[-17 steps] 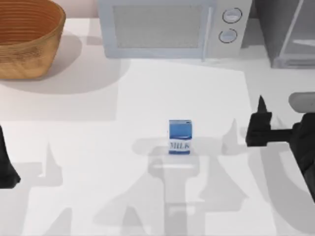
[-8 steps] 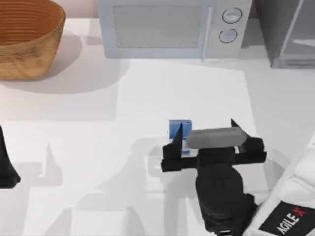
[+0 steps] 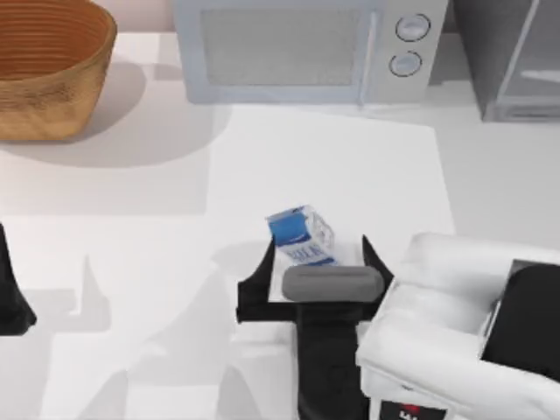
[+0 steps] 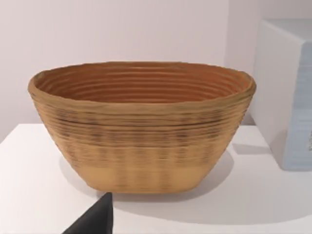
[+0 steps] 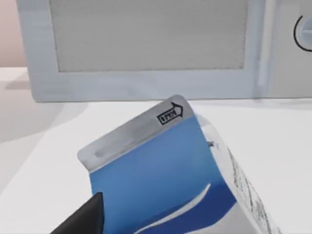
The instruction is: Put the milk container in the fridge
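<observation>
Right gripper (image 3: 315, 262) low over the white desk (image 3: 131, 254), near its middle front; its black jaws stand apart, one on each side of the small blue rectangular milk carton with a white "MILK" band (image 3: 300, 234), not clamped on it; contact with the carton cannot be told from above. Carton tilted and turned askew, sitting between the finger tips and reaching a little beyond them toward the pale grey microwave with two round knobs (image 3: 297, 48); in the right wrist view the carton's (image 5: 156, 175) grey sealed top edge slants across, microwave door (image 5: 146, 44) straight ahead past it. Large dark grey fridge with pale framed glassy door (image 3: 516, 57) well beyond the jaws and off to their right, at the far right corner. Brown woven round basket (image 3: 48, 66) far to the jaws' left; left wrist view faces the basket (image 4: 141, 126). Left gripper (image 3: 10, 293) parked at the desk's left edge; whether its jaws are apart or together cannot be told.
</observation>
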